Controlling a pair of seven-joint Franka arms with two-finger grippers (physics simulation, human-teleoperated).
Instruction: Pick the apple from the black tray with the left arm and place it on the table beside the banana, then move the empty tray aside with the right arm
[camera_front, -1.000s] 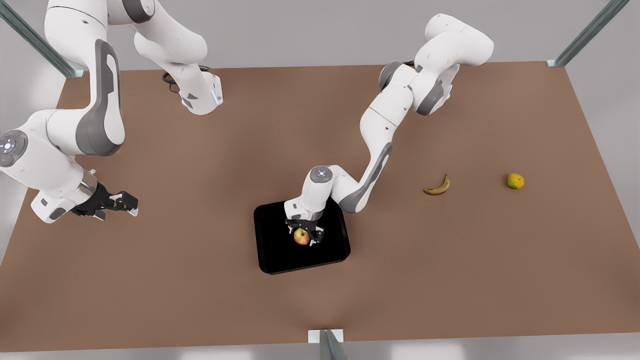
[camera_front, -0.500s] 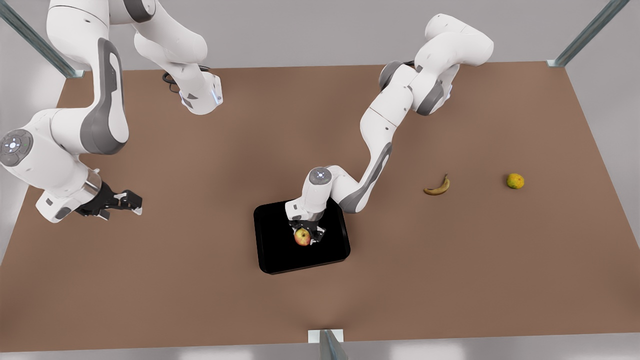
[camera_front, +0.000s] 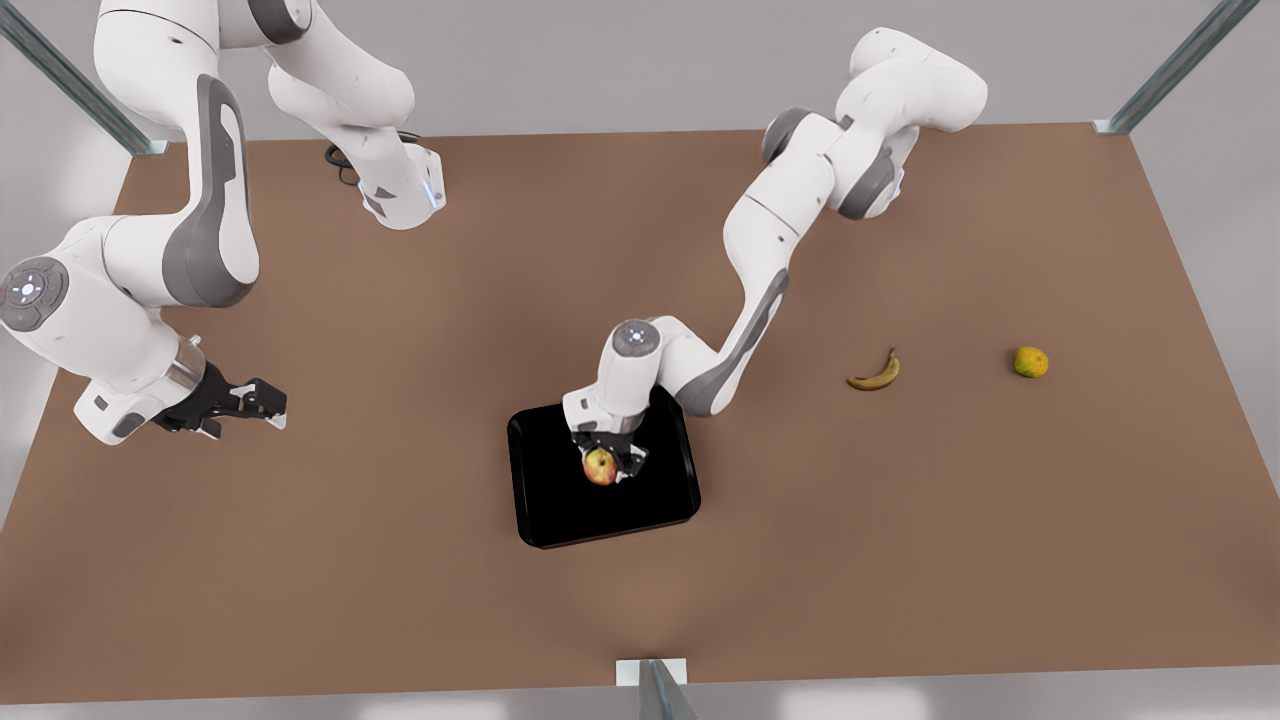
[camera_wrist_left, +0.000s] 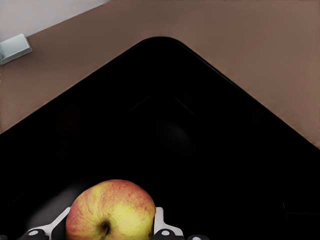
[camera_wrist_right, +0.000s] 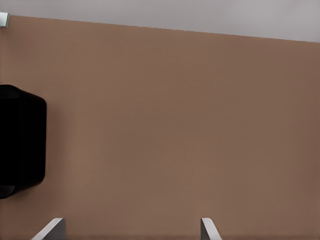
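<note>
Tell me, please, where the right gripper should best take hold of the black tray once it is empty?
Probably the low raised rim of the black tray on the side facing the right gripper, approached from the front view's left with fingers straddling the rim.

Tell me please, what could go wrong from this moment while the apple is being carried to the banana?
1. The left gripper holds the apple above the black tray; only the fingertips flank it, so it might slip and roll.
2. The banana is small; a careless placement could knock it.
3. The right gripper, waiting open, might cross the left arm's path if it started early.
</note>
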